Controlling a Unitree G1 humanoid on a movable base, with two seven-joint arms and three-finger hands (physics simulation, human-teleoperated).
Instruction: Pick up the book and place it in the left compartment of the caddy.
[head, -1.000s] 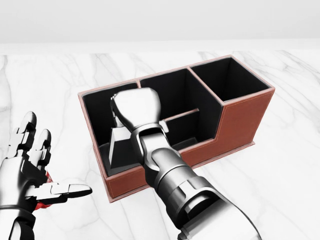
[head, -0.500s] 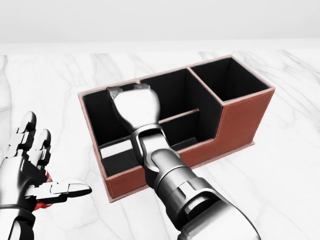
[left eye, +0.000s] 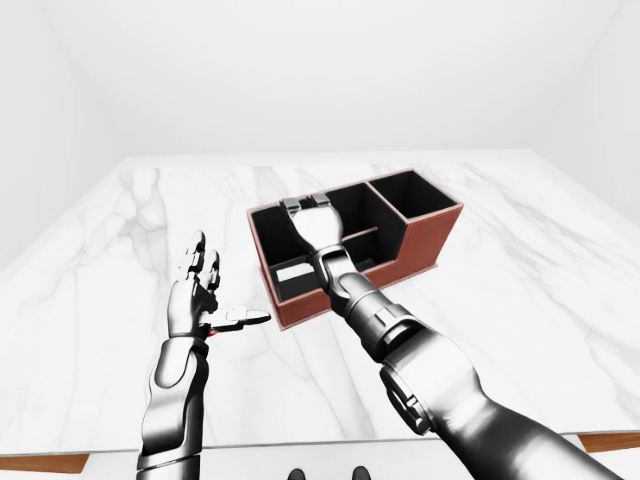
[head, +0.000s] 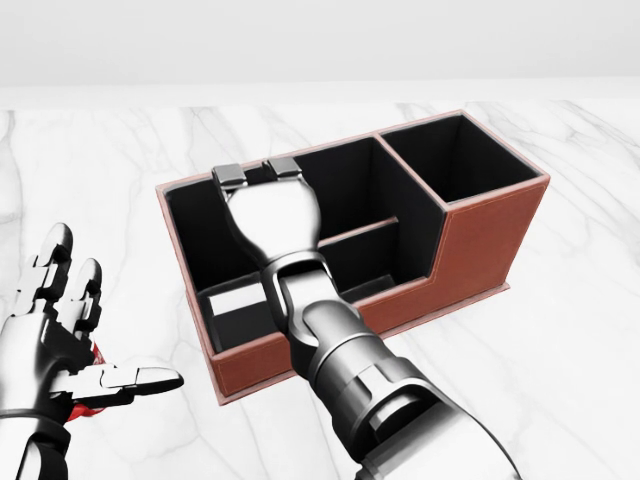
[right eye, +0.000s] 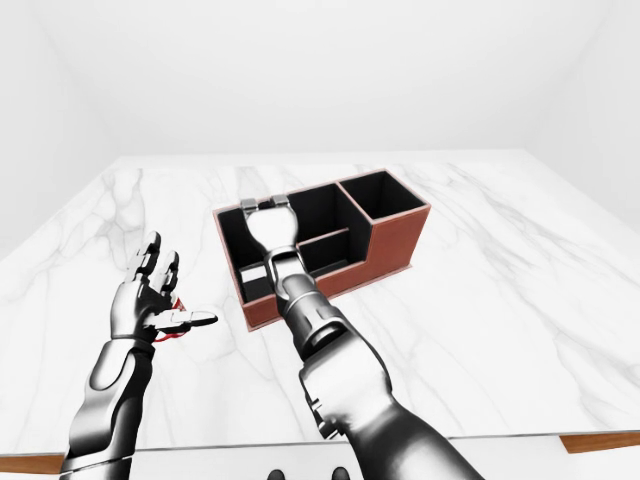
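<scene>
White marble with grey veins makes up the bench (head: 560, 330), and on it sits the caddy (head: 480, 240) — reddish-brown on the outside, black inside, standing at an angle in the head view so that its tall square compartment lies toward the upper right. The long low part is split into compartments by thin walls. In the left compartment, toward the lower left of the head view, the book (head: 238, 312) lies flat on the black floor; it shows as a dark cover with a pale strip along its upper edge, and part of it is hidden behind the right forearm.

The right robot hand (head: 258, 172) reaches over the caddy from the bottom of the view, its silver back toward the camera. Its fingertips (head: 232, 176) stand at the far rim of the left compartment, spread and holding nothing — the book lies well below and apart from them.

The left robot hand (head: 70, 330) hovers over the bench at the left edge of the head view, beside the caddy and apart from it. Its fingers (head: 55, 255) point upward and its thumb juts out toward the caddy, so it is wide open and empty. A small red patch (head: 92, 352) shows at its palm; what it is cannot be told.
</scene>
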